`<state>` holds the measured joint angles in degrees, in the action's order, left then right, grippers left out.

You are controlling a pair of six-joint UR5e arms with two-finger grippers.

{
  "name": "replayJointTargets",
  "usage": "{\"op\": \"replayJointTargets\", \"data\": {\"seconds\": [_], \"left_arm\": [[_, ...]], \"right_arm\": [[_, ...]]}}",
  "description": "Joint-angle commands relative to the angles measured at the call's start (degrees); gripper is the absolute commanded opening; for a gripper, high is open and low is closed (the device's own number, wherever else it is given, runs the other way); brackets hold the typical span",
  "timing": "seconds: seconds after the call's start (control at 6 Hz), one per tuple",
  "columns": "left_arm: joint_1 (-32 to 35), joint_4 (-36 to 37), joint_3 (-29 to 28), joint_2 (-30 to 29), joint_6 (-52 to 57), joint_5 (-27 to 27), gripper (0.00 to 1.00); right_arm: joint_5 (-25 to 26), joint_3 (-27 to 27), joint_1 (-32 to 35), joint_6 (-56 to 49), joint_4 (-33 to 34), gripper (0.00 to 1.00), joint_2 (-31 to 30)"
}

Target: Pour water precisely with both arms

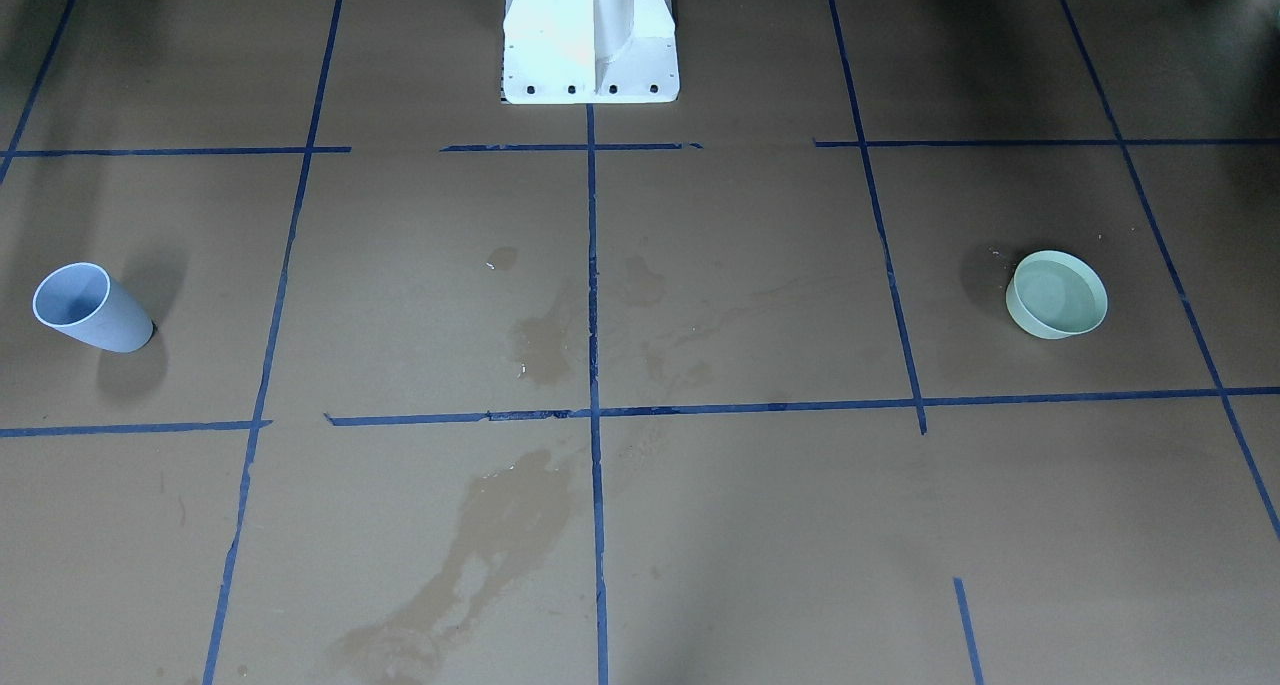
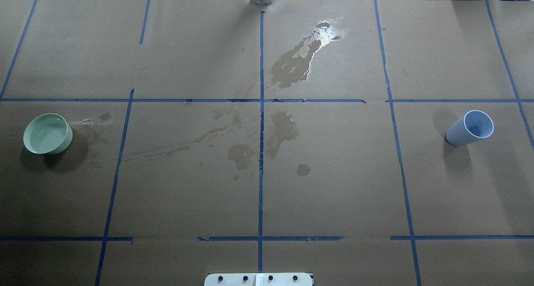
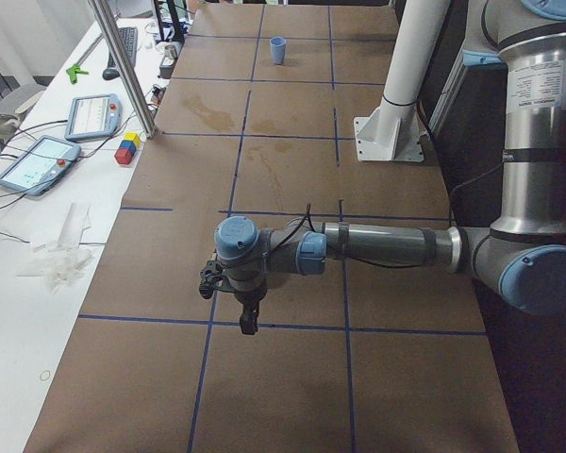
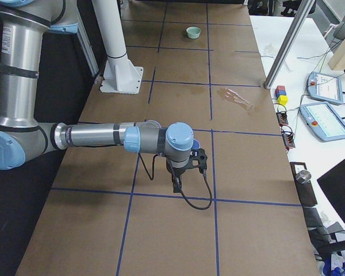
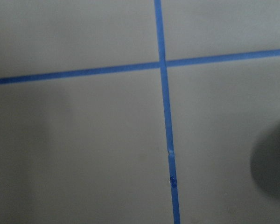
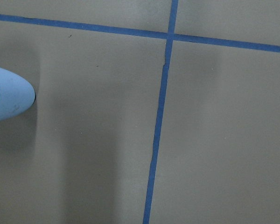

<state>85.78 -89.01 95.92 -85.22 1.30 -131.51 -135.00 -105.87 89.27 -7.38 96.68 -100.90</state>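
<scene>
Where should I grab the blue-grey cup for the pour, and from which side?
Grip the cup across its plain wall, about mid-height. It stands upright, has no handle and widens toward the open rim, so bring the right gripper in level from the side, probably leaving the rim free.

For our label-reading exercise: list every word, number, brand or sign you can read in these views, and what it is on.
No text is readable anywhere.
White label on the silver-grey tubular left arm: print too small to read.
Screens of the flat grey tablets: blurred, unreadable.
Pale blue-grey plastic cup, mint-green round bowl: no markings seen.
</scene>
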Motion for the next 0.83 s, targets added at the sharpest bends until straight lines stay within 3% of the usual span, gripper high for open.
{"op": "replayJointTargets", "data": {"seconds": [0.0,0.67], "left_arm": [[-0.09,-0.20,0.31,0.23,0.02,-0.15,1.00],[-0.09,-0.11,3.21,0.23,-0.06,-0.41,1.00]], "right_arm": [[-0.09,0.75,-0.15,0.09,0.09,1.00,0.00],[0.09,1.10,-0.15,0.09,0.00,1.00,0.00]]}}
